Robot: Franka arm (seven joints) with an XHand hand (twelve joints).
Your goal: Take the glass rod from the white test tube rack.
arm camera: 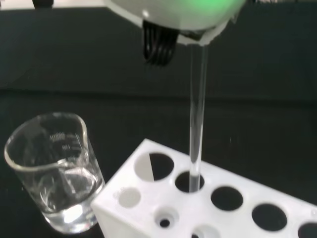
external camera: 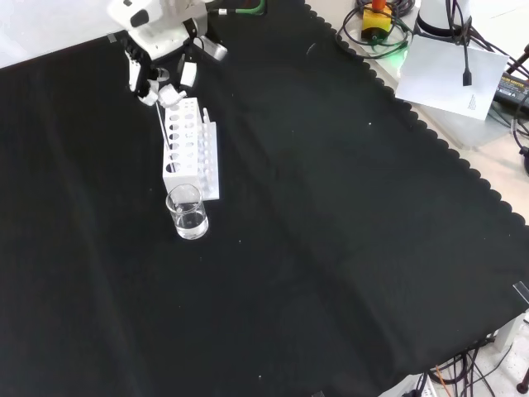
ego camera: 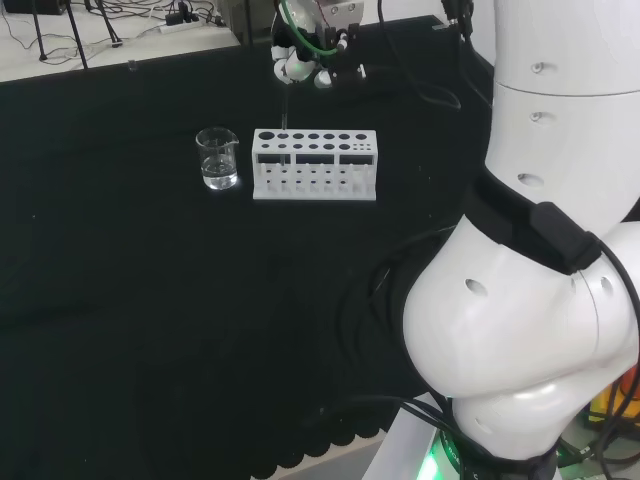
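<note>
The hand (external camera: 153,76) pinches the glass rod (arm camera: 197,124); its tip sits in the rack (external camera: 188,147) hole, beaker (external camera: 188,212) at six o'clock; lifting remains.

Big white rounded arm links (ego camera: 520,330) carry small round recessed screw holes and a black band (ego camera: 530,232) round one joint. Black cables (ego camera: 385,290) trail beside them. The hand (external camera: 153,37) is white with black parts; a green cable (ego camera: 305,38) loops at the wrist.
</note>
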